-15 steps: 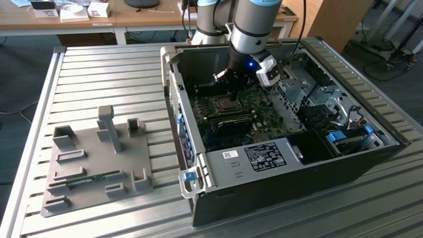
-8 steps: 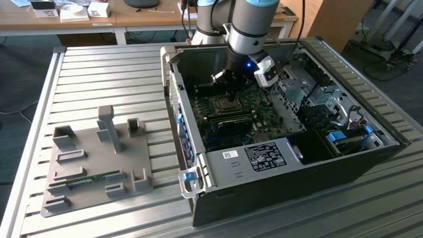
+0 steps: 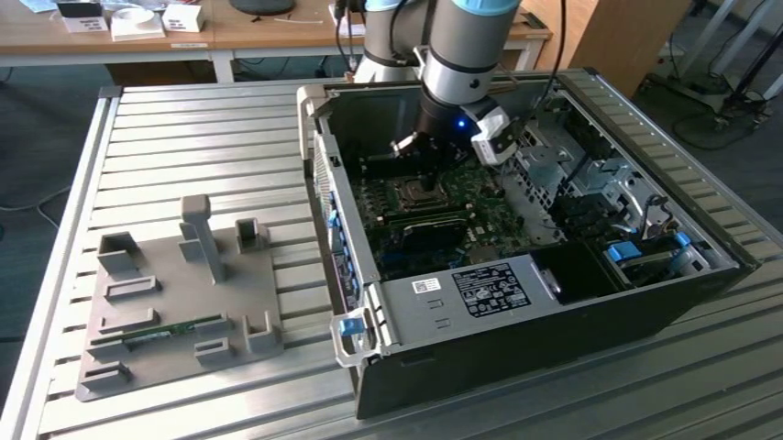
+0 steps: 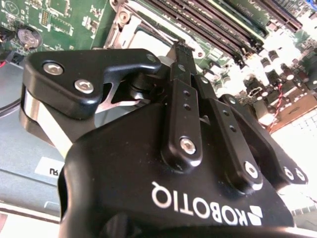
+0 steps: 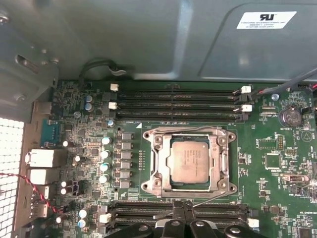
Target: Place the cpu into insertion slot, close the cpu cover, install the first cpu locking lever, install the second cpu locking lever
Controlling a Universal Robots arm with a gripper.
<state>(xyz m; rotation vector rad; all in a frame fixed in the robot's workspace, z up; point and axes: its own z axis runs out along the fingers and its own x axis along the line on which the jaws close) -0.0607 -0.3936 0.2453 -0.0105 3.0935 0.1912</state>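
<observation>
Already, in the exterior view, the grey robot arm reaches down into the open black computer case (image 3: 538, 302) lying on the slatted metal counter (image 3: 208, 137), its black gripper (image 3: 423, 151) hanging just above the green motherboard (image 3: 428, 215). A grey plastic fixture tray (image 3: 183, 293) sits well apart toward the exterior view's left.

In the second wrist view, the gripper (image 4: 179, 49) has its fingertips pressed together with nothing between them; white lettering marks its body, which I leave unread.

In the first wrist view, the silver-grey square cpu (image 5: 190, 161) lies flat inside the dark insertion slot (image 5: 190, 187), and the silver metal cpu cover (image 5: 157, 163) frames it, apparently folded down. A thin wire locking lever (image 5: 218, 199) runs along the near edge beside the gripper tips (image 5: 182, 207); I judge seating done and levers under way. A white label (image 5: 265, 20) on the case wall carries print too small to read.
</observation>
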